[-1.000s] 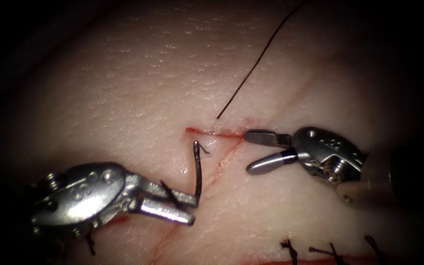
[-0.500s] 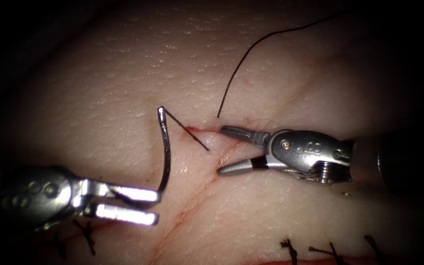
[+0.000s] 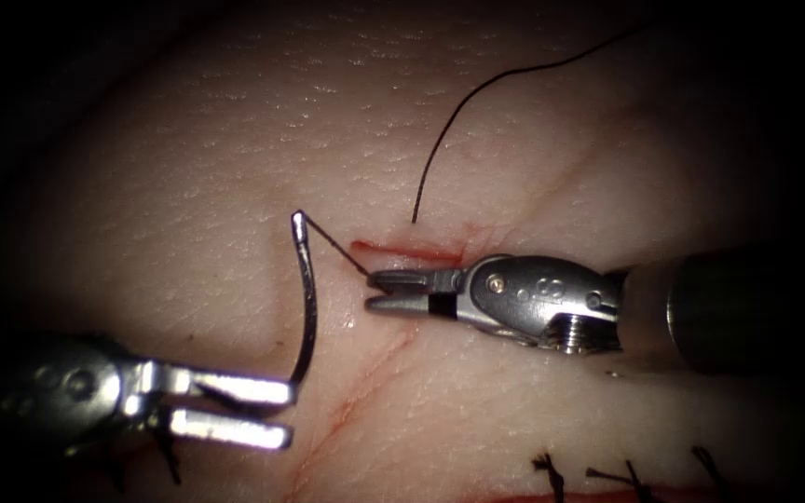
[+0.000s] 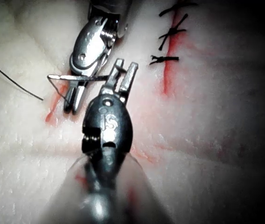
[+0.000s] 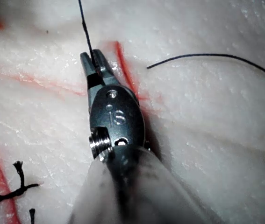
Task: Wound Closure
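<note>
Needle (image 3: 307, 303) is lying free of the tissue (image 3: 235, 140), pinched near its point by the left claw (image 3: 263, 410); right claw (image 3: 376, 291) is slightly open around the thread (image 3: 337, 247) beside the unclosed cut (image 3: 407, 250).

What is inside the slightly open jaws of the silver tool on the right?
The right tool is slightly open around the thin dark thread, which runs to the curved steel needle.

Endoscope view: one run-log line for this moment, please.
left end effector: holds curved steel needle near tip, out of tissue | right end effector: slightly open around dark thread
</note>
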You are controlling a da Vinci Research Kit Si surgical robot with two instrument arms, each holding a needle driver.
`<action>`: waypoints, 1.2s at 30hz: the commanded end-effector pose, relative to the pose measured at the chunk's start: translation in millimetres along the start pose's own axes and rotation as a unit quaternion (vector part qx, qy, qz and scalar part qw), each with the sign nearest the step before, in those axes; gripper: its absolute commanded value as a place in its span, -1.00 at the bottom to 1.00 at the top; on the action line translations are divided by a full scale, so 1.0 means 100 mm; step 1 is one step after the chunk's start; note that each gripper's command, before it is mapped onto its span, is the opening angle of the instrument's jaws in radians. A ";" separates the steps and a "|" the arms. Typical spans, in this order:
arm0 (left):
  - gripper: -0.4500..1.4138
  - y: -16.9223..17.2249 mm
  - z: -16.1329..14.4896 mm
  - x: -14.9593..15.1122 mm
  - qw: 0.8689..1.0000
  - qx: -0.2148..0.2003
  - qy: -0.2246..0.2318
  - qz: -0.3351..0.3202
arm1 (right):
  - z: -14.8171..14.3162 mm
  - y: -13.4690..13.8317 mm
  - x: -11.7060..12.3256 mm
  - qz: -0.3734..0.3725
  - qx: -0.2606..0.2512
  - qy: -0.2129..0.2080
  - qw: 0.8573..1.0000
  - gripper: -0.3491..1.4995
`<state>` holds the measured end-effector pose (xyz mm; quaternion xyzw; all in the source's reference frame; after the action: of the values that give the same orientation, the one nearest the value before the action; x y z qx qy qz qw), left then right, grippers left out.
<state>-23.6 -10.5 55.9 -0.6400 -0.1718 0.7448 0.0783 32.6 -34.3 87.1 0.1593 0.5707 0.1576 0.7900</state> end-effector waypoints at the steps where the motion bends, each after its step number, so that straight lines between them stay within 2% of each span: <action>1: -1.00 0.001 0.007 -0.004 1.000 -0.001 0.000 -0.001 | 0.010 -0.001 -0.007 0.000 0.000 -0.002 1.000 -0.65; 2: -1.00 0.002 0.007 -0.001 1.000 0.000 0.000 0.001 | 0.012 -0.001 -0.008 -0.001 0.000 -0.003 1.000 -0.85; 3: -1.00 0.002 0.007 -0.001 1.000 0.000 0.000 0.001 | 0.012 -0.001 -0.008 -0.001 0.000 -0.003 1.000 -0.85; 4: -1.00 0.004 0.007 0.001 1.000 0.001 0.000 0.003 | 0.011 -0.001 -0.009 -0.002 0.000 -0.007 1.000 -1.00; 13: -1.00 0.000 0.001 -0.005 1.000 0.006 -0.004 0.003 | -0.007 -0.028 0.000 0.001 -0.002 -0.008 1.000 -1.00; 20: -1.00 -0.016 0.001 -0.044 0.997 0.061 -0.037 0.014 | -0.033 -0.079 0.032 0.016 -0.002 -0.003 1.000 -1.00; 25: -1.00 -0.008 0.005 -0.065 0.995 0.082 -0.052 0.019 | -0.025 -0.127 0.068 0.014 0.016 0.012 1.000 -1.00; 27: -1.00 -0.004 0.006 -0.067 0.995 0.085 -0.055 0.020 | -0.019 -0.137 0.078 0.009 0.019 0.014 1.000 -1.00; 32: -1.00 -0.001 0.001 -0.066 0.994 0.092 -0.058 0.023 | -0.012 -0.140 0.094 -0.016 0.024 0.019 0.999 -1.00; 33: -1.00 -0.002 -0.002 -0.065 0.993 0.096 -0.059 0.025 | -0.012 -0.135 0.097 -0.023 0.023 0.020 0.999 -0.89; 35: -1.00 -0.004 -0.007 -0.063 0.992 0.107 -0.065 0.028 | -0.015 -0.125 0.100 -0.030 0.021 0.020 0.999 -0.22; 36: -1.00 -0.005 -0.011 -0.063 0.991 0.113 -0.068 0.029 | -0.017 -0.118 0.101 -0.036 0.019 0.020 0.999 0.29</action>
<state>-20.6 -11.4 61.0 -0.5770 -0.0649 0.8055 0.1188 34.2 -40.1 72.2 0.1470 0.5942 0.1214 0.7814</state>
